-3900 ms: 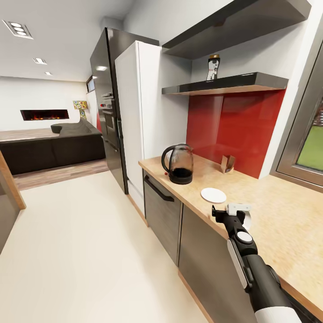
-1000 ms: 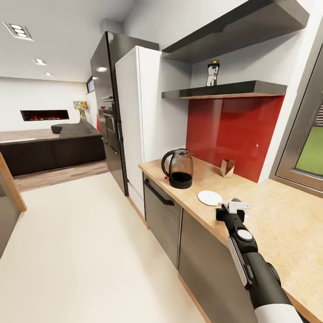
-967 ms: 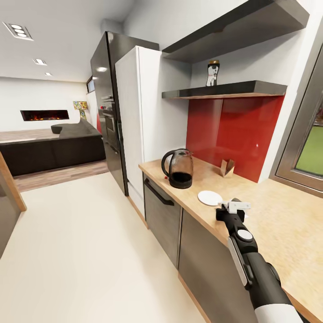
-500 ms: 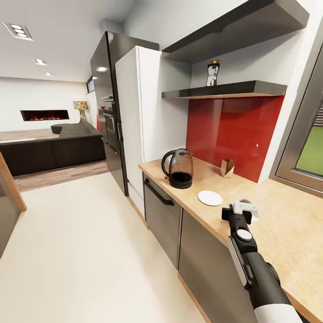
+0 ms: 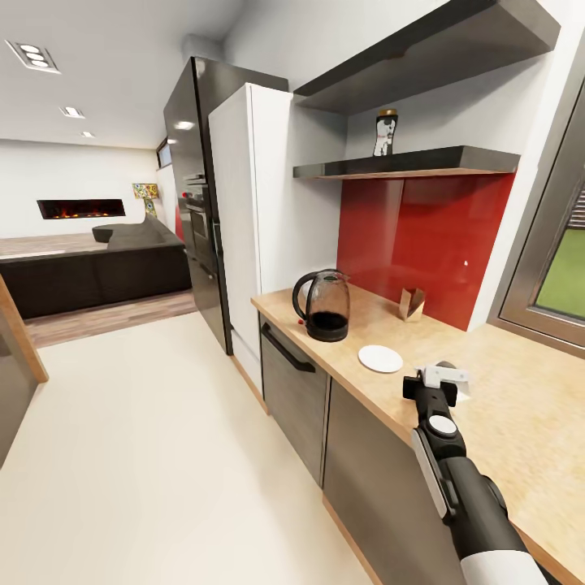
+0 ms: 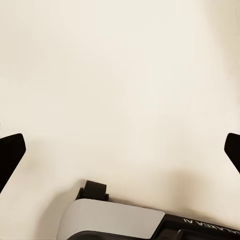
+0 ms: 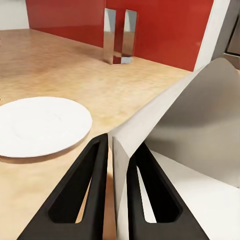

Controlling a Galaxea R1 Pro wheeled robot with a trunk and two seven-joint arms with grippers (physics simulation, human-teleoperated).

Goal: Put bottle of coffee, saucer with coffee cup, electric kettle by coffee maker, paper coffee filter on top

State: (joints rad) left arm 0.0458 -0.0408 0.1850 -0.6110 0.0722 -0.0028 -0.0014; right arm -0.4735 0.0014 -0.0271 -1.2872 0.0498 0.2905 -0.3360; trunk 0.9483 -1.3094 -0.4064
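On countertop [image 5: 520,406], electric kettle [image 5: 325,302], dark inside

Your paper coffee filter [image 7: 200,130] runs off the right wrist frame's right edge; the bottle of coffee [image 5: 386,132], upper centre, is too small to read its label.

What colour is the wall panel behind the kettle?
Glossy red. The wall panel shows best in the head view, behind the kettle.
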